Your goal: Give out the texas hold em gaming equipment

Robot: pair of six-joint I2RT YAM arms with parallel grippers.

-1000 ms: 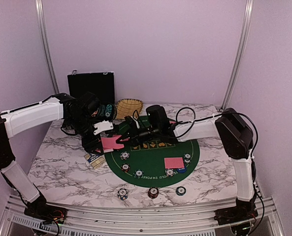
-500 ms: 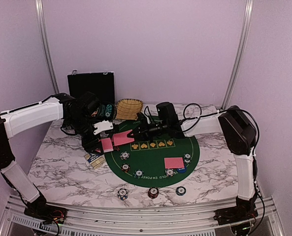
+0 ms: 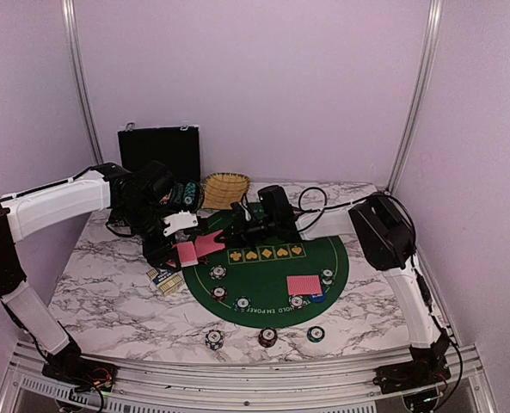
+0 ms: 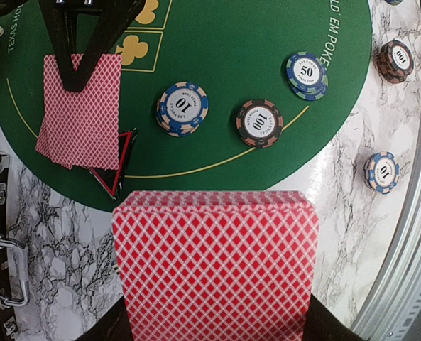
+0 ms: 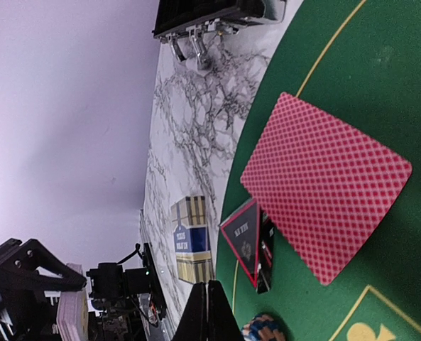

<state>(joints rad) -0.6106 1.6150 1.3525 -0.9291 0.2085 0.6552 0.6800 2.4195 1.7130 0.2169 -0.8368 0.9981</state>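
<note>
From above, the left pincer (image 3: 176,249) hangs over the left rim of the green mat (image 3: 276,268) with a deck (image 3: 187,255) of pink-red-backed cards clamped in it. The right pincer (image 3: 230,229) reaches in from the right, its tip over two overlapping cards (image 3: 208,243) that lie on the mat just beside the deck. Only this view takes in the whole surface (image 3: 108,292). A second pile of cards (image 3: 304,285) sits on the mat's right half, and chips (image 3: 218,273) ring its near arc. Three more lie in a row by the front edge, and a black case (image 3: 159,151) and straw basket (image 3: 226,188) stand at the back.

The left wrist camera looks straight down. The deck (image 4: 217,270) fills the foreground, backs up, gripped at its two side edges, with its far edge slightly fanned. Beyond it the two overlapping cards lie face down. Their long axes run away from the camera, leaning a little right, and their near right edge is against the black-red triangle marker (image 4: 115,169). The chips' numbers can be read here.

The right wrist camera, low and rolled sideways, shows the right pincer (image 5: 207,312) clenched to a point with nothing in it, apart from the two cards (image 5: 327,185), which lie flat on the felt. The triangle marker (image 5: 244,241) sits at the cards' corner. A blue-and-tan card box (image 5: 192,241) lies on the marble beside it, which the left wrist view does not show.
</note>
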